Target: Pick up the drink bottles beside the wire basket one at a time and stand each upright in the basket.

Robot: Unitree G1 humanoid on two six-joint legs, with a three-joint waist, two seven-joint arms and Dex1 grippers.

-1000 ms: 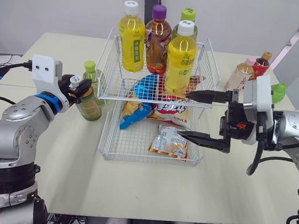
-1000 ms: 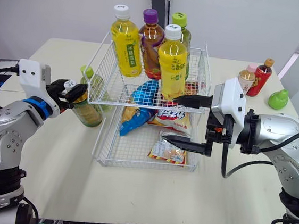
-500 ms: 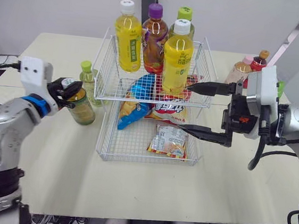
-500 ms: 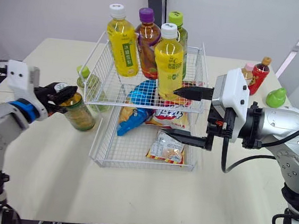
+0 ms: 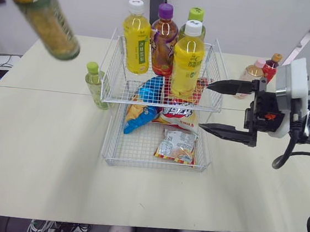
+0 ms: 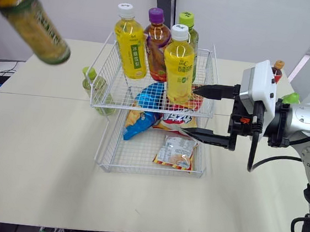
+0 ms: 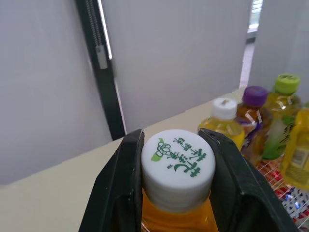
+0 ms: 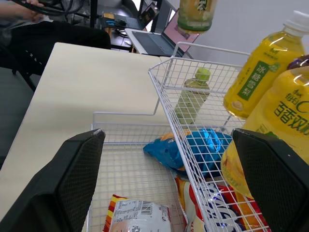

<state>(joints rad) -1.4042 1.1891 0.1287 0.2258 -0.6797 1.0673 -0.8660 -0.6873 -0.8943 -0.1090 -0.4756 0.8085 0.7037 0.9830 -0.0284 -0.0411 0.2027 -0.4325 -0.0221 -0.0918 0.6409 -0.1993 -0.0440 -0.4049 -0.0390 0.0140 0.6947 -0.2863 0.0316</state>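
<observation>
A green-tea bottle (image 5: 45,21) with an amber-green body hangs tilted high above the table's left side. My left gripper (image 7: 175,139) is shut on its white cap (image 7: 177,166). The two-tier wire basket (image 5: 162,103) stands mid-table; its upper tier holds several upright bottles, among them a yellow one (image 5: 187,61). A pale green bottle (image 5: 95,85) stands on the table, close against the basket's left side. My right gripper (image 5: 204,107) is open at the basket's right side, one finger by the upper rim and one over the lower tier, holding nothing.
Snack bags (image 5: 177,146) lie in the basket's lower tier. A pink-capped bottle (image 5: 250,76), a red bottle (image 5: 270,66) and a small green object (image 6: 290,98) stand at the back right. A person and a laptop (image 8: 154,41) are beyond the table.
My left arm has lifted the green-tea bottle off the table beside the basket, high up toward the upper left. The right gripper has drawn back slightly to the right, still open.
</observation>
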